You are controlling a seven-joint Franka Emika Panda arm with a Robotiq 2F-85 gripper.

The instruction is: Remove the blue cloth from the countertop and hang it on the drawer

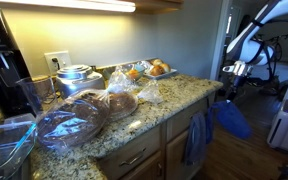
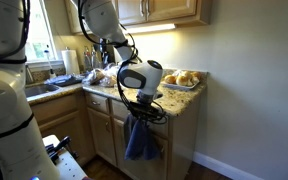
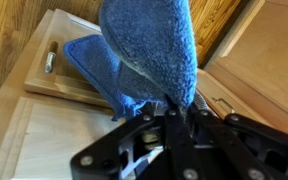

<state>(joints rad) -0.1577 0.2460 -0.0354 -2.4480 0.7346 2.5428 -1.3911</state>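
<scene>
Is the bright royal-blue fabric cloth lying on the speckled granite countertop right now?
No, in an exterior view the royal-blue cloth hangs from the gripper, out past the end of the granite countertop.

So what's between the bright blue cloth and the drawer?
A duller grey-blue towel, draped on the drawer behind the blue cloth; the wrist view shows it.

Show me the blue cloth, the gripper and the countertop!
the blue cloth (image 1: 230,120): in an exterior view, middle of its hanging part.
the gripper (image 3: 181,108): wrist view, between its fingertips.
the countertop (image 1: 172,102): in an exterior view, bare speckled top.
</scene>
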